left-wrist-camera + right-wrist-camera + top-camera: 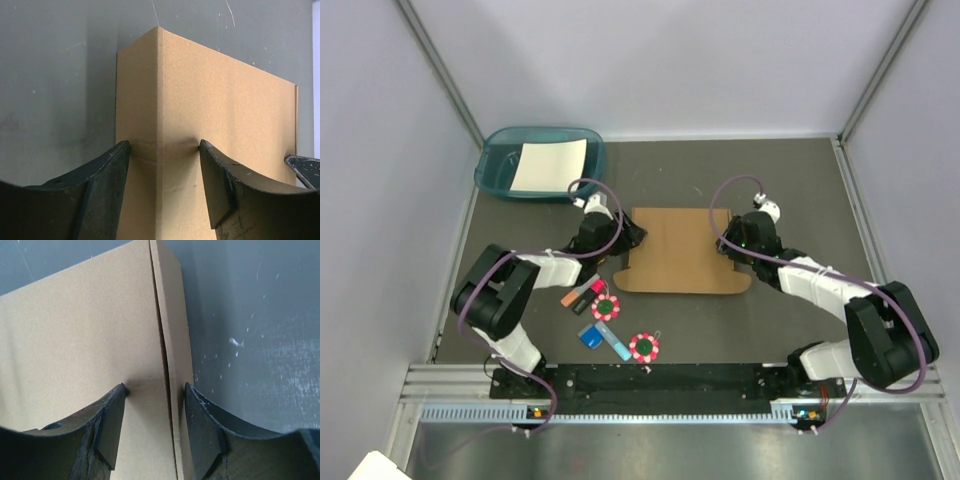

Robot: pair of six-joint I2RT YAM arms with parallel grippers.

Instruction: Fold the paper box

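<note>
The paper box (680,262) is a brown cardboard sheet lying on the dark table between my two arms. My left gripper (632,238) is at its left edge. In the left wrist view the open left gripper (163,145) straddles a raised fold of the paper box (210,100), with a gap on each side of the crease. My right gripper (723,243) is at the sheet's right edge. In the right wrist view the right gripper (155,387) stands open around the upturned side flap (175,340), with the right finger (200,425) close against that flap.
A teal tray (495,170) holding a white paper sheet (548,165) sits at the back left. Small items lie near the left arm: markers (578,296), two round red pieces (606,307) and a blue piece (590,337). A metal rail (670,385) runs along the near edge.
</note>
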